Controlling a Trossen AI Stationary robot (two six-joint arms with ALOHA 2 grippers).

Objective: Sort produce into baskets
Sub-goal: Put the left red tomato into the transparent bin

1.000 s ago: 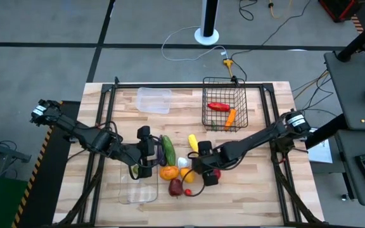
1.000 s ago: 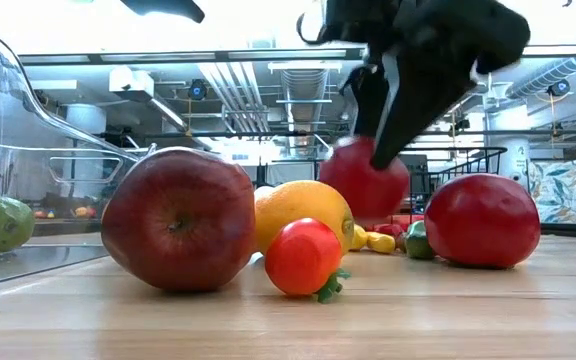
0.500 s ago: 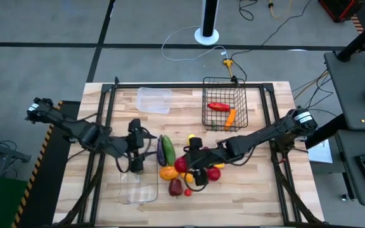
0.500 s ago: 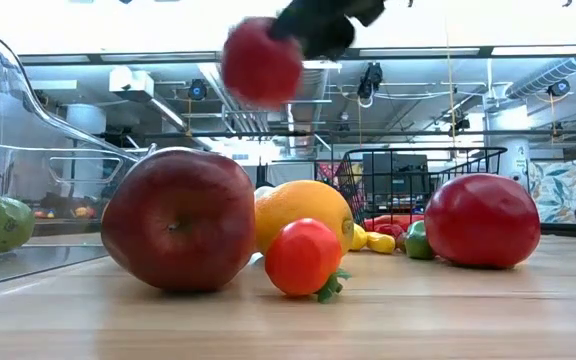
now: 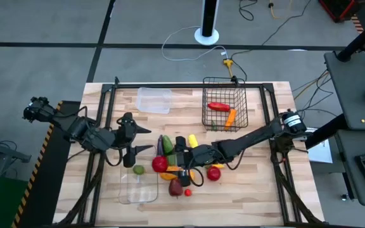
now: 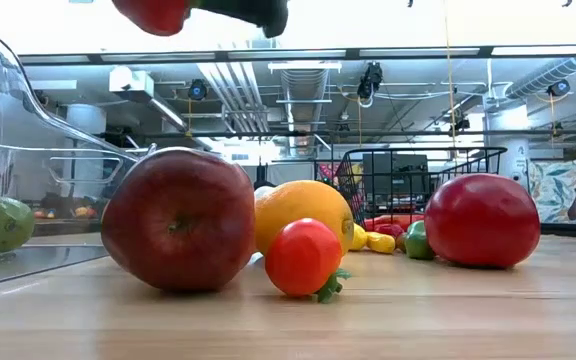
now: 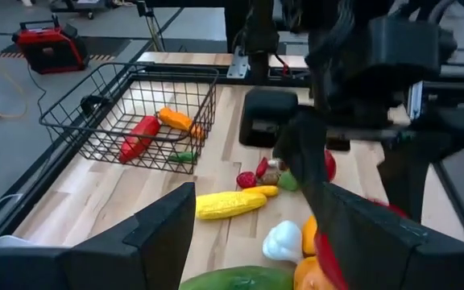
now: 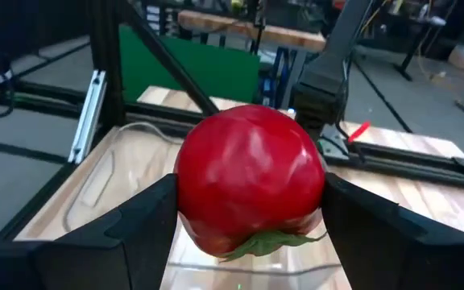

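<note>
My right gripper (image 5: 163, 163) is shut on a red tomato (image 8: 250, 177), held in the air by the right rim of the long clear tray (image 5: 138, 190). At the top of the low view the tomato (image 6: 153, 12) hangs high above the table. A green fruit (image 5: 138, 169) lies in the tray. My left gripper (image 5: 140, 154) stands open high above the tray's far end, with nothing between its fingers. More produce lies in a heap on the table beside the tray: a dark red apple (image 6: 180, 218), an orange (image 6: 303, 212), a small tomato (image 6: 303, 257) and a big tomato (image 6: 483, 220). My right gripper pinches the tomato between its two fingers, one finger (image 8: 147, 221) on each of two opposite sides (image 8: 190, 193). The fingers lie nearly level and come from the table's right. The tomato is lifted clear of the table, its green leafy end (image 8: 272, 240) turned downward.
A black wire basket (image 5: 225, 104) at the far right holds a red pepper (image 5: 218, 106) and a carrot (image 5: 230, 116). A small clear tub (image 5: 154, 100) stands at the far middle. A cucumber (image 5: 168, 147), a yellow vegetable (image 7: 230, 204) and a white bulb (image 7: 284, 242) lie between the arms.
My right gripper has lifted the red tomato off the table and carried it toward the table's left, to the tray. Meanwhile it tipped from pointing down to nearly level. My left gripper has risen and drawn back toward the left and far edges, staying open.
</note>
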